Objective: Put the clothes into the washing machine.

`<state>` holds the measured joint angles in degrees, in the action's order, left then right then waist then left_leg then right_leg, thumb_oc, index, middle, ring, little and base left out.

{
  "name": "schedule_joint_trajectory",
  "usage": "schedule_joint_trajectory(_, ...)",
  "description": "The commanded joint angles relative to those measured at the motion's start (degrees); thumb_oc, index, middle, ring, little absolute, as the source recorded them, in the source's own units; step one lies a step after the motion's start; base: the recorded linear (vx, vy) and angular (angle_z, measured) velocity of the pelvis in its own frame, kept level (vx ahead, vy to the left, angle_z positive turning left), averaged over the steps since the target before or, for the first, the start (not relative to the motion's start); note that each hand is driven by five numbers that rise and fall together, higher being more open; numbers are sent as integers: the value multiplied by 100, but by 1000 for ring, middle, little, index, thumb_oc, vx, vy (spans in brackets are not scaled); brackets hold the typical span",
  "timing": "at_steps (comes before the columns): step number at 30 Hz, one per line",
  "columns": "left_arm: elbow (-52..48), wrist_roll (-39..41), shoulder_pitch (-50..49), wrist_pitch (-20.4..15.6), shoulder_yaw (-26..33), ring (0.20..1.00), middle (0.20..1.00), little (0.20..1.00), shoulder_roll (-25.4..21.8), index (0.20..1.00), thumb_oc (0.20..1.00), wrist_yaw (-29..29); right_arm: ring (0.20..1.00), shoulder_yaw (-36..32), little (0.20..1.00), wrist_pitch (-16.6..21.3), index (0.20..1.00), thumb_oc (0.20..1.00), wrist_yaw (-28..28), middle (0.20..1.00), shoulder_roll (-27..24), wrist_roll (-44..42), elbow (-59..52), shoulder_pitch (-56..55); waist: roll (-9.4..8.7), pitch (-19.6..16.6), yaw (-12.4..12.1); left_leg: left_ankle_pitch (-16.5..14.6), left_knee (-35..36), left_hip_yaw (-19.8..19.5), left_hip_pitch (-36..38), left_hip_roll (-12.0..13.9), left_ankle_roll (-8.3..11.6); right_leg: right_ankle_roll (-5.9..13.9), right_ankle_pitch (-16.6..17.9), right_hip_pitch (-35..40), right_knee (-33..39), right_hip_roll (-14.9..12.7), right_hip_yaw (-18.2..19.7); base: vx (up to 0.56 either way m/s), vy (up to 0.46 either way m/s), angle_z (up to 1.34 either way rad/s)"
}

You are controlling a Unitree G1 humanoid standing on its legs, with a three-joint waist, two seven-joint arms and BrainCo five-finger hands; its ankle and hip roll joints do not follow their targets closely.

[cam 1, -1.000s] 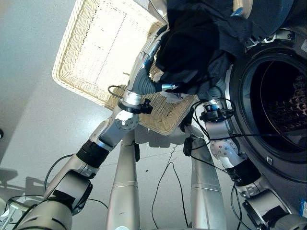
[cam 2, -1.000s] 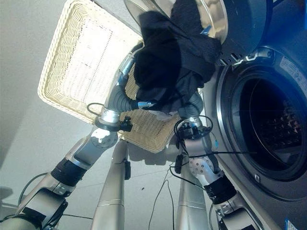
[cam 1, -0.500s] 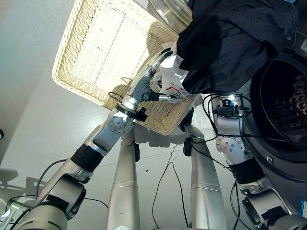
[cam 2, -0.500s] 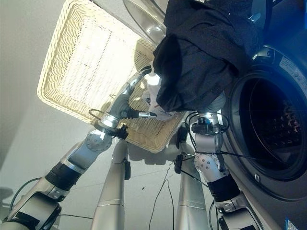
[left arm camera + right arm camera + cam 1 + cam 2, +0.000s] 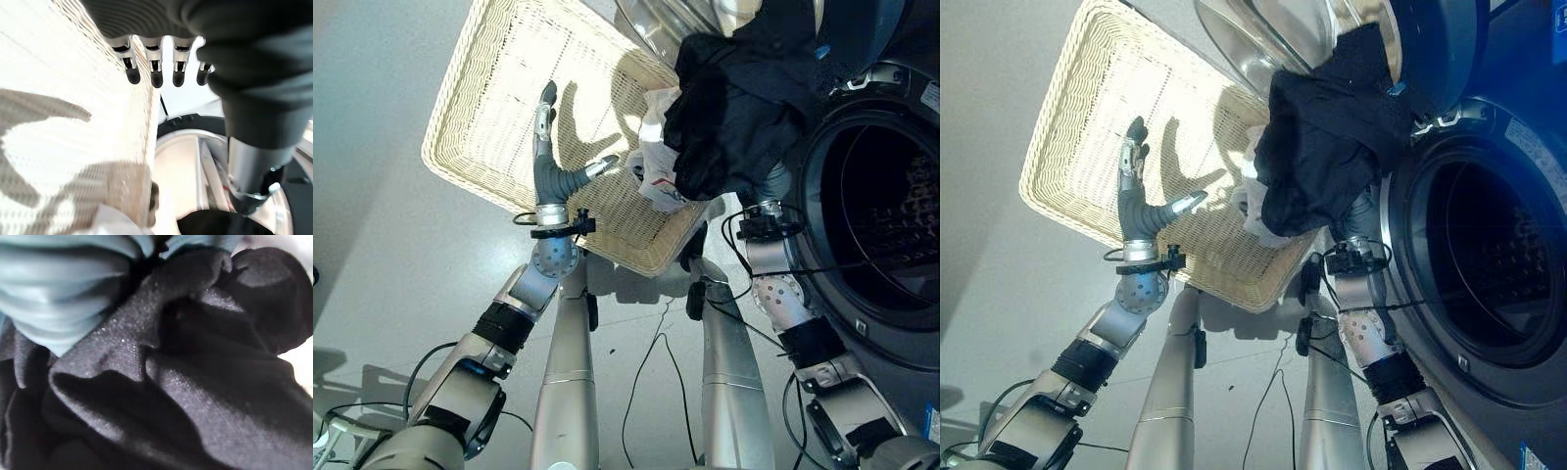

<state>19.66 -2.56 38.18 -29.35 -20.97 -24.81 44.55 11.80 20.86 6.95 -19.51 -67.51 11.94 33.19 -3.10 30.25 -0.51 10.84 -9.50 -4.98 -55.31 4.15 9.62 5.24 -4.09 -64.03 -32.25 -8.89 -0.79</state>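
Grey floor (image 5: 382,255) carries a wicker basket (image 5: 499,93) at 11 o'clock and the washing machine (image 5: 891,196), door open, at 3 o'clock. Left robot hand (image 5: 548,162) hovers over the basket, fingers straight, holding nothing. Dark clothes (image 5: 744,108) hang at 1 o'clock, draped over the right robot hand (image 5: 58,289); it grips them.

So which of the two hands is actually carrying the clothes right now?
The right hand, buried under the bundled black garment beside the washing machine's round opening. The left hand is spread open, empty, over the pale wicker basket.
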Motion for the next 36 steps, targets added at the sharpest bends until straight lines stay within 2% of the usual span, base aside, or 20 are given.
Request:
schedule_joint_trajectory(1, 90, -139, 389, -341, 235, 1000, 1000, 1000, 50, 1000, 1000, 545, 200, -164, 200, 36, 200, 200, 421, 200, -237, -524, -103, 141, 112, -46, 204, -259, -474, 207, -144, -562, -378, 346, 1613, 458, 1772, 418, -514, 0, 0, 0)
schedule_joint_trajectory(6, 478, -201, 490, -333, 209, 1000, 1000, 1000, 101, 1000, 1000, 816, 200, -208, 200, 39, 200, 200, 462, 200, -288, -1013, 519, 184, 122, -46, 221, -258, -482, 230, -144, -538, -350, 344, 1602, 457, 1758, 424, -501, -1, 7, 0)
schedule_joint_trajectory(10, 1065, -167, 656, -361, 161, 1000, 1000, 1000, 76, 1000, 1000, 993, 200, -356, 200, 42, 200, 200, 544, 200, -416, -1838, 1475, 281, 134, -46, 248, -259, -489, 285, -153, -500, -330, 328, 1605, 443, 1759, 439, -477, -1, 28, -2)
schedule_joint_trajectory(14, 1551, -41, 762, -423, 102, 1000, 1000, 1000, 37, 1000, 1000, 1099, 200, -560, 200, 165, 200, 200, 372, 200, -548, -2637, 2477, 344, 144, -46, 274, -280, -499, 333, -163, -440, -311, 310, 1581, 438, 1743, 466, -439, 2, 34, -10)
schedule_joint_trajectory(17, 1705, 59, 824, -446, 57, 1000, 1000, 1000, -8, 1000, 1000, 1106, 200, -685, 200, 313, 200, 200, 191, 200, -579, -2919, 2852, 412, 147, -46, 278, -286, -513, 339, -183, -420, -306, 301, 1581, 424, 1735, 481, -426, 12, 15, -7)
schedule_joint_trajectory(18, 1940, 210, 901, -525, -13, 1000, 1000, 1000, -100, 1000, 1000, 1064, 200, -1024, 200, 559, 200, 200, -58, 200, -796, -3427, 3492, 596, 153, -46, 277, -311, -523, 346, -180, -378, -294, 298, 1561, 440, 1727, 491, -417, 16, 10, -5)
schedule_joint_trajectory(20, 2019, 262, 930, -531, -75, 1000, 1000, 1000, -158, 1000, 1000, 1046, 200, -1169, 200, 778, 200, 200, -241, 200, -954, -3615, 3717, 701, 150, -46, 268, -325, -544, 339, -183, -367, -288, 300, 1562, 449, 1722, 496, -421, 12, -6, -4)
schedule_joint_trajectory(21, 2065, 288, 935, -546, -141, 1000, 1000, 1000, -199, 1000, 1000, 1049, 200, -1371, 200, 1160, 200, 200, -542, 200, -1126, -3654, 3840, 835, 135, -46, 264, -362, -576, 312, -195, -356, -286, 313, 1563, 461, 1726, 499, -435, 11, -22, -4)
schedule_joint_trajectory(23, 2060, 255, 913, -518, -180, 1000, 1000, 1000, -236, 1000, 1000, 1045, 200, -1502, 200, 1473, 200, 200, -766, 200, -1290, -3523, 3935, 909, 113, -46, 266, -398, -616, 288, -202, -355, -294, 321, 1561, 467, 1711, 503, -442, 11, -46, -4)
schedule_joint_trajectory(24, 1996, 209, 852, -465, -255, 1000, 1000, 1000, -378, 1000, 1000, 1030, 200, -1647, 200, 2235, 200, 200, -1560, 200, -1654, -3150, 3872, 1096, 44, -46, 269, -462, -665, 227, -211, -353, -303, 336, 1579, 502, 1739, 523, -455, 1, -82, -5)
schedule_joint_trajectory(25, 1980, 196, 845, -442, -280, 1000, 1000, 1000, -416, 1000, 1000, 1031, 200, -1701, 200, 2470, 200, 200, -1840, 200, -1738, -2910, 3849, 1142, 23, -46, 272, -472, -656, 219, -214, -347, -304, 345, 1581, 512, 1751, 526, -461, -12, -118, -8)
schedule_joint_trajectory(26, 1926, 221, 827, -403, -312, 1000, 1000, 1000, -525, 1000, 1000, 995, 200, -1728, 200, 2812, 200, 200, -2638, 200, -2025, -2445, 3692, 1251, -35, -46, 271, -490, -651, 185, -207, -350, -307, 361, 1612, 543, 1801, 531, -470, -18, -87, -6)
schedule_joint_trajectory(28, 1868, 242, 799, -347, -333, 1000, 1000, 1000, -644, 1000, 1000, 974, 200, -1815, 200, 3056, 200, 200, -3344, 200, -2275, -1841, 3538, 1302, -99, -46, 292, -510, -642, 152, -200, -342, -307, 378, 1634, 579, 1850, 539, -474, -16, -78, -4)
schedule_joint_trajectory(29, 1859, 300, 785, -359, -312, 1000, 1000, 1000, -743, 1000, 1000, 908, 200, -1899, 200, 3087, 200, 200, -3977, 200, -2515, -1425, 3404, 1342, -157, -46, 305, -528, -627, 116, -171, -343, -309, 382, 1654, 617, 1906, 550, -472, -25, -53, -2)
schedule_joint_trajectory(30, 1852, 343, 819, -362, -302, 1000, 1000, 1000, -802, 1000, 1000, 864, 200, -1944, 200, 3115, 200, 200, -4218, 200, -2629, -1228, 3397, 1365, -187, -46, 326, -470, -604, 110, -225, -342, -306, 379, 1710, 572, 1937, 538, -473, -7, -44, -2)
schedule_joint_trajectory(31, 1866, 360, 794, -353, -307, 1000, 1000, 1000, -834, 1000, 1000, 832, 200, -2025, 200, 2984, 200, 200, -4276, 200, -2699, -1020, 3415, 1313, -204, -46, 348, -527, -605, 93, -164, -321, -300, 389, 1668, 634, 1932, 548, -467, 3, -37, -2)
schedule_joint_trajectory(32, 1911, 375, 808, -351, -304, 1000, 1000, 1000, -937, 1000, 1000, 722, 442, -2078, 442, 2699, 442, 442, -4214, 442, -2872, -901, 3412, 1235, -259, -46, 356, -566, -626, 56, -116, -331, -314, 388, 1670, 679, 1944, 563, -463, 0, 0, 0)
schedule_joint_trajectory(33, 1912, 374, 848, -344, -302, 1000, 1000, 1000, -952, 1000, 1000, 710, 573, -2094, 573, 2672, 573, 573, -4194, 573, -2894, -902, 3419, 1265, -267, -46, 366, -501, -615, 57, -180, -345, -317, 380, 1726, 619, 1961, 551, -464, 0, 0, 0)
schedule_joint_trajectory(34, 1943, 371, 909, -312, -334, 1000, 1000, 1000, -1048, 1000, 1000, 588, 1000, -2074, 1000, 2368, 1000, 1000, -4078, 1000, -3064, -815, 3506, 1295, -316, -46, 372, -511, -612, 29, -159, -351, -325, 382, 1731, 647, 1983, 552, -471, 0, 0, 0)
schedule_joint_trajectory(36, 1984, 347, 959, -315, -352, 1000, 1000, 1000, -1113, 1000, 1000, 474, 1000, -2043, 1000, 2152, 1000, 1000, -3941, 1000, -3200, -861, 3659, 1317, -345, -46, 369, -512, -599, 10, -146, -352, -328, 384, 1732, 661, 1997, 545, -481, 0, 0, 0)
